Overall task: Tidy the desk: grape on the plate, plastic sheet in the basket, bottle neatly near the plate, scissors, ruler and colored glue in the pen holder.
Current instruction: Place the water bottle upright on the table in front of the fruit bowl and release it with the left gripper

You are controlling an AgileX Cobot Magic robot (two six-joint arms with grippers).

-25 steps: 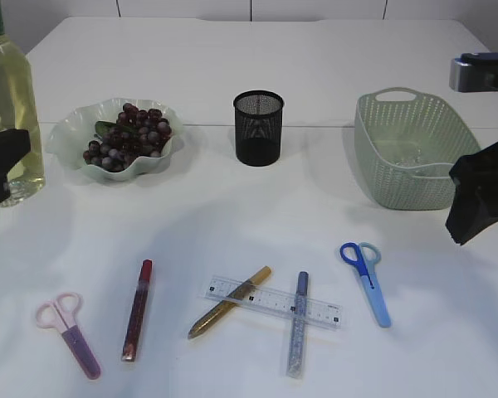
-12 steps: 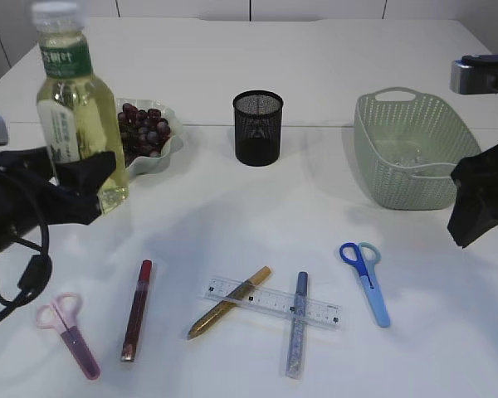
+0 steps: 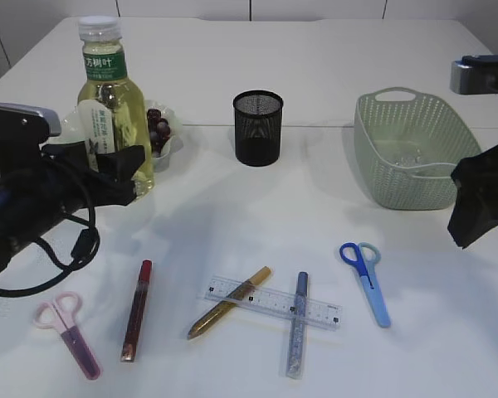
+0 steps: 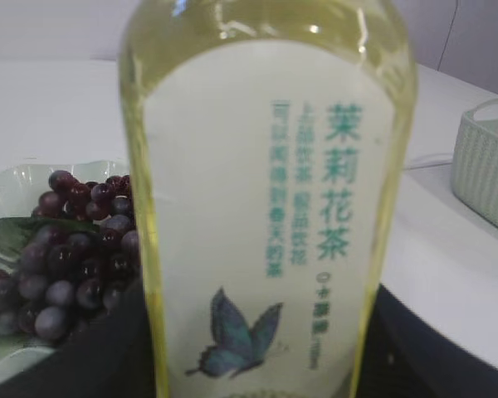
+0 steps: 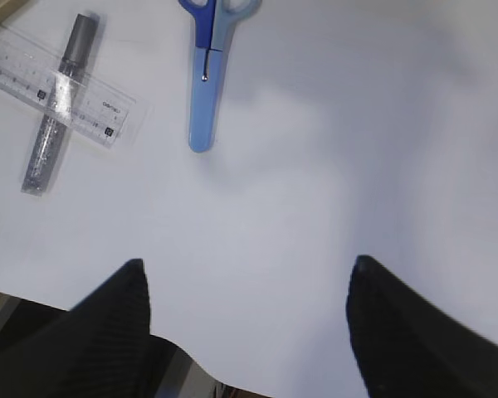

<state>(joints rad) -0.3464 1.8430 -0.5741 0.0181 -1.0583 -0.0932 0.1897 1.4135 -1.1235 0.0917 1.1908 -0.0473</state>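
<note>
White tabletop: carries every item listed below except the bottle.
Bottle: upright, pale yellow liquid, white cap, green band and a white label with a butterfly; held near the left edge, directly in front of the plate.
Left claw: clamped around the lower part of the bottle, one black finger on each side of it.
Plate: pale green, wavy rim, toward the far left; largely hidden behind the bottle in the exterior view.
Grapes: dark purple bunch with a green leaf, lying in the plate.
Pen holder: black mesh cup, upright, middle of the far half.
Basket: pale green, perforated walls, toward the far right; something clear and hard to make out lies inside.
Right claw: spread wide, holding nothing, poised above bare tabletop near the right edge.
Blue scissors: flat, right of centre, near the front edge.
Ruler: clear, flat, centre front.
Silver glue: lies across the ruler's right part.
Gold glue: slanted, its upper end crossing the ruler's left end.
Red glue: left of the gold glue, apart from it.
Pink scissors: front left corner.
</note>
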